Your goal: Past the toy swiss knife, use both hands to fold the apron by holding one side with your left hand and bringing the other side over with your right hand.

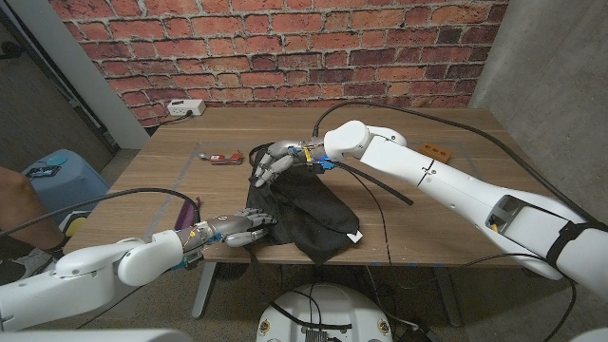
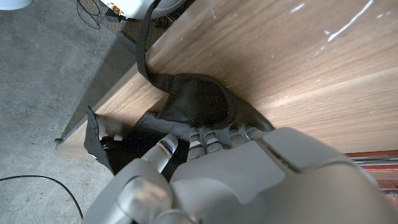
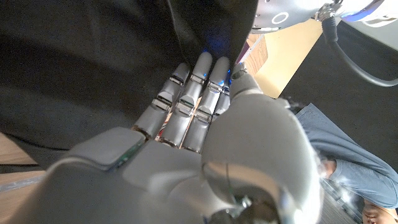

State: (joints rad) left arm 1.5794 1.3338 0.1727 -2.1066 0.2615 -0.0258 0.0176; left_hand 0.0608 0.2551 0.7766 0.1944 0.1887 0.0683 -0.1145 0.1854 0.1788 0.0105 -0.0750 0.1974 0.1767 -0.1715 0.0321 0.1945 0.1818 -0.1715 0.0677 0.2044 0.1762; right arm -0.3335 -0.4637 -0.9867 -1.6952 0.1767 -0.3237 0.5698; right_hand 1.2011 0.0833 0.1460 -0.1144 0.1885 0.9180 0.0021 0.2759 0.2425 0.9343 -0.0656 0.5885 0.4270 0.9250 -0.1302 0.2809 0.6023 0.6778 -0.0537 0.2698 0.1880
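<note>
A black apron lies bunched on the wooden table, with a white tag at its near right corner. My left hand holds the apron's near left edge against the table; the left wrist view shows its fingers dug into the black cloth. At the apron's far left edge my right hand is opening, with straight fingers against the cloth. Its fingers lie against the dark fabric in the right wrist view. The red toy swiss knife sits left of my right hand.
A white power strip lies at the table's far left, and a small orange object at the far right. A black cable runs under my right arm. A blue stool and a person are off the table's left.
</note>
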